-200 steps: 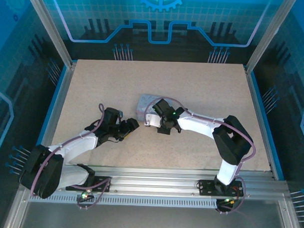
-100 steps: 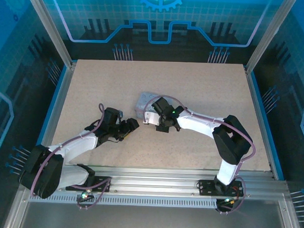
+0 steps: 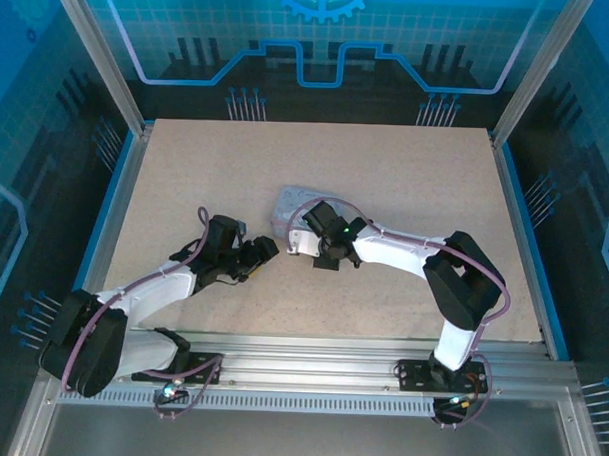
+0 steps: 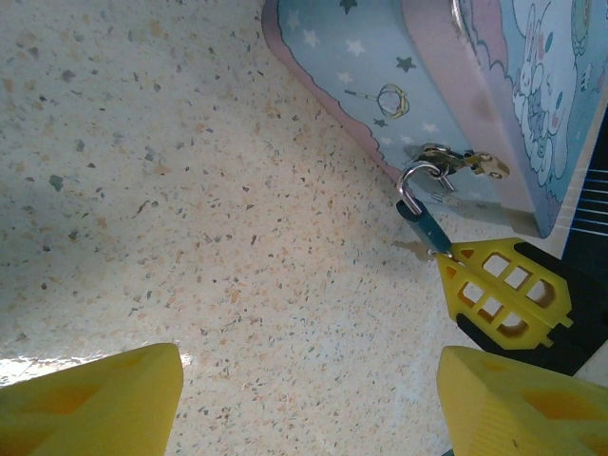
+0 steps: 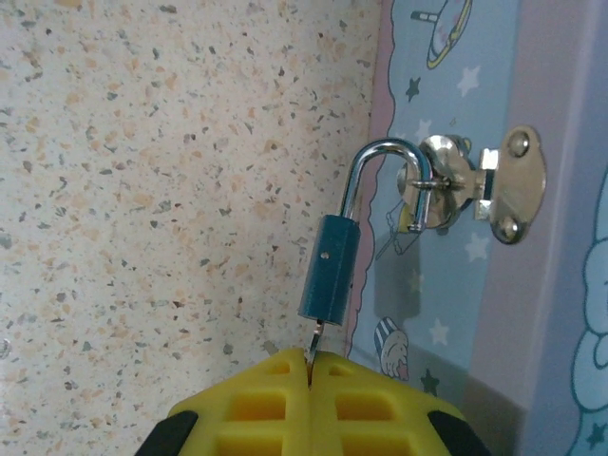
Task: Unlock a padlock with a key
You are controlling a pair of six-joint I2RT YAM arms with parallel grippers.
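My right gripper (image 5: pixel 312 366) has its jaws clamped on the key (image 5: pixel 313 338), which sits in the padlock (image 5: pixel 330 266) hanging off the clasp (image 5: pixel 508 185) of the tin (image 5: pixel 446 313). The left gripper (image 4: pixel 309 391) has its jaws apart. I reckon the turn is done and the shackle (image 5: pixel 380 150) is open.

The padlock (image 5: pixel 330 269) is seen as a tiny dark blue-black block with a shiny silver shackle. It's hung by that shackle from the hasp (image 5: pixel 475 180) on the pale blue tin (image 5: pixel 446 313), with the body pointed away along the tin's side. Only a thin silvery sliver of the key (image 5: pixel 312 353) is shown, stuck into the body's bottom end and pinched in the right gripper (image 5: pixel 311 369).
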